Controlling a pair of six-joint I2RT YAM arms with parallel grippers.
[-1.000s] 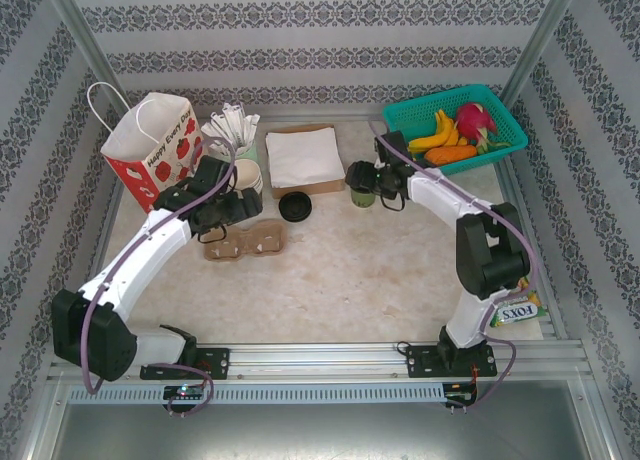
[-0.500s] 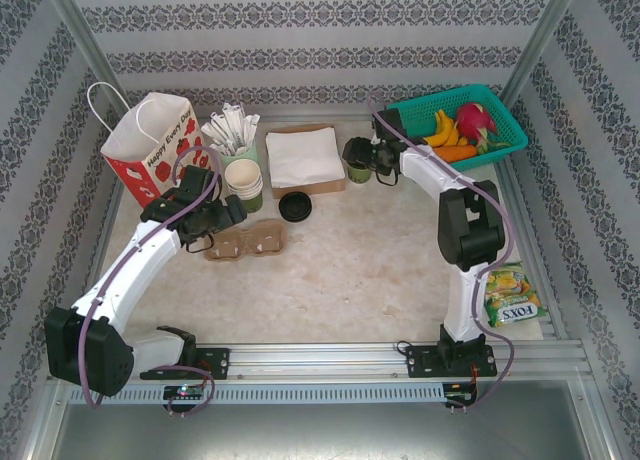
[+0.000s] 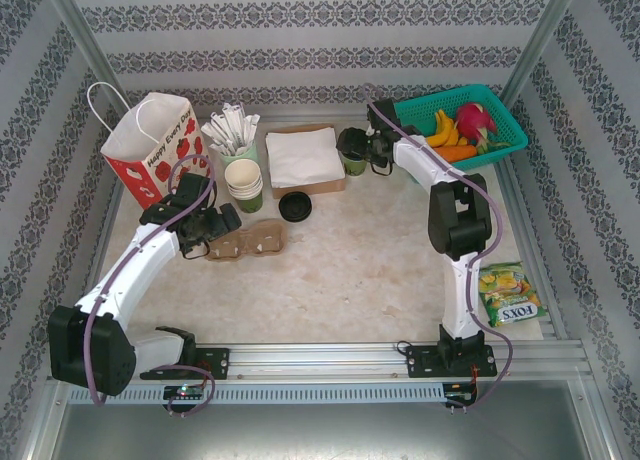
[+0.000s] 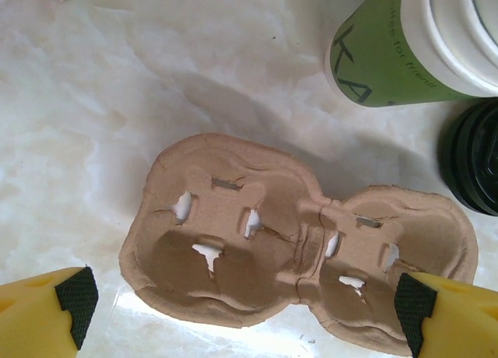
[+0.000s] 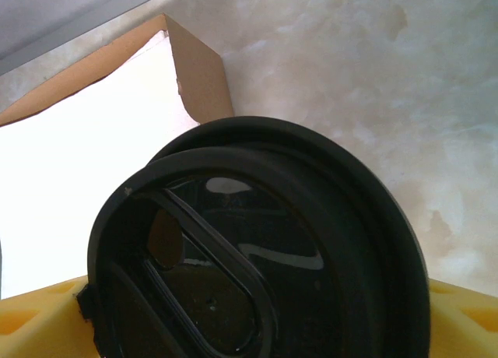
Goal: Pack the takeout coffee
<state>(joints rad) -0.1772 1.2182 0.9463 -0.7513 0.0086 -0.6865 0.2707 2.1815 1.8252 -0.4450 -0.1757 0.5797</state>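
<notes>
Coffee cup (image 3: 352, 161): upright inside right end effector (image 5: 257, 327), fingers spread wide; grip unclear.
Left end effector (image 4: 243, 300): open, over carrier (image 4: 296, 241).
Paper bag (image 3: 150, 145): far left of cup.

The marble-patterned table (image 3: 380, 270) carries a flowered paper bag (image 3: 150, 145) at its far left corner and a green basket (image 3: 408, 113) at its far right corner. Along the far edge between them stand a cup of stirrers (image 3: 232, 140), a stack of cups (image 3: 245, 183), a napkin box (image 3: 303, 160) and the lidded coffee cup (image 3: 352, 152). A loose black lid (image 3: 295, 206) and a cardboard carrier (image 3: 245, 242) lie nearer the middle, and a snack packet (image 3: 510, 292) lies by the right edge.
</notes>
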